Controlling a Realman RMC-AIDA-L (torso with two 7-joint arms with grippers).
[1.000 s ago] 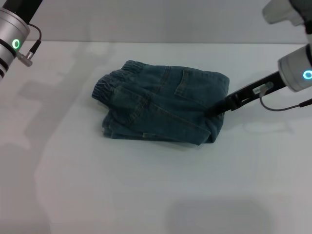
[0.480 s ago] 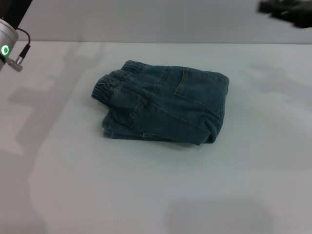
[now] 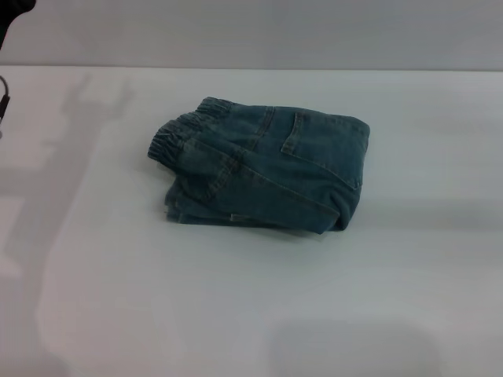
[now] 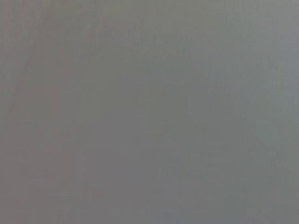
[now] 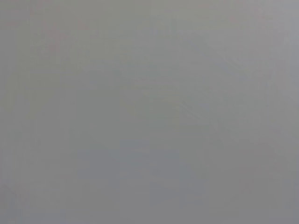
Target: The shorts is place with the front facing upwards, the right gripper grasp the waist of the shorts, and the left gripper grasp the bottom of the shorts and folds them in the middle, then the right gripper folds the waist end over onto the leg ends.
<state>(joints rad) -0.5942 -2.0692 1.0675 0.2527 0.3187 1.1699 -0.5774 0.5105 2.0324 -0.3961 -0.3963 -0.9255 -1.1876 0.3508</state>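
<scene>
Head view shows neither set of jaws, so their state cannot be told; both wrist views give only flat grey. Shorts (image 3: 263,169) lie folded into a compact bundle near the middle of the desk (image 3: 251,314), toward its far edge, gathered waistband (image 3: 179,133) facing the left edge. Bare desk surrounds the bundle on every side.

Only a black arm section (image 3: 14,9) and a thin dark cable (image 3: 3,106) show at the head view's left edge.
</scene>
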